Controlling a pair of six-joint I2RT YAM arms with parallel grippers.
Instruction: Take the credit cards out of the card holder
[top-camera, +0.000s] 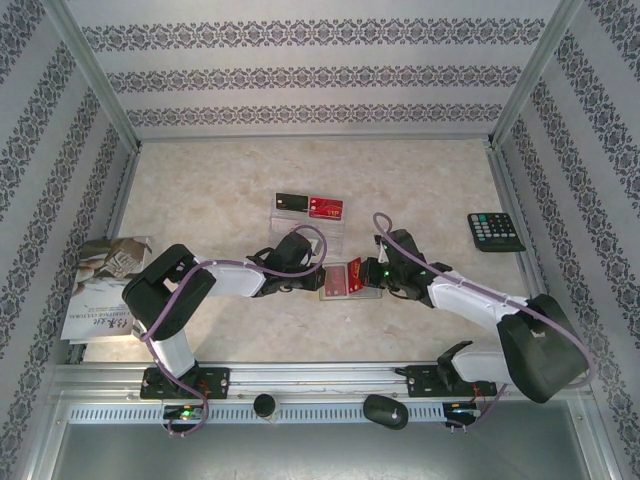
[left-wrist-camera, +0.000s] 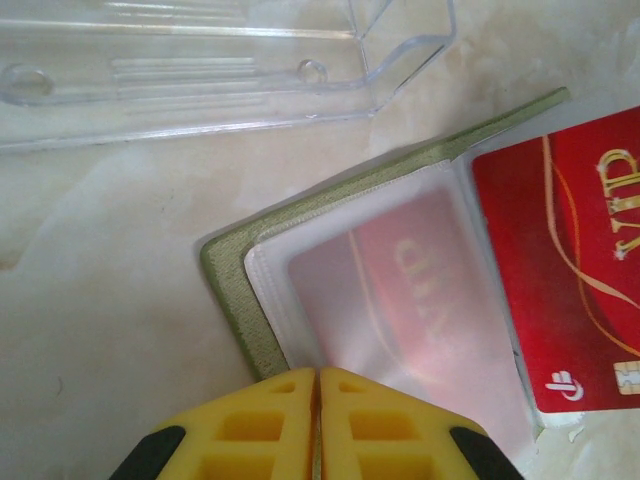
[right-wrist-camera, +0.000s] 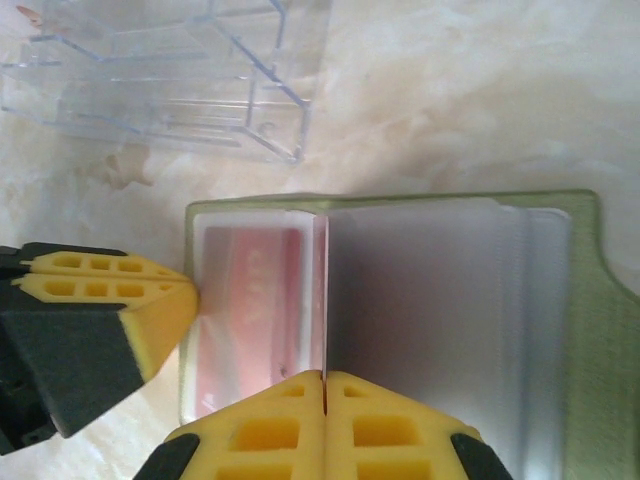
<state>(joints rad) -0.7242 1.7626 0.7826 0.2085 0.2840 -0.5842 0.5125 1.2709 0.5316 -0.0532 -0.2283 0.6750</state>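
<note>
**Card holder** (right-wrist-camera: 590, 300): olive, lying open at mid-table between both grippers.
**Left gripper** (left-wrist-camera: 316, 385): fingers together, tips on the holder's left edge.
**Right gripper** (right-wrist-camera: 325, 385): closed on a thin leaf seen edge-on, seemingly the bare red VIP card (left-wrist-camera: 570, 270).
**Second red card** (right-wrist-camera: 250, 310): inside a frosted sleeve.
**Clear tray** (left-wrist-camera: 200, 60): just beyond the holder, on the far side.
</note>
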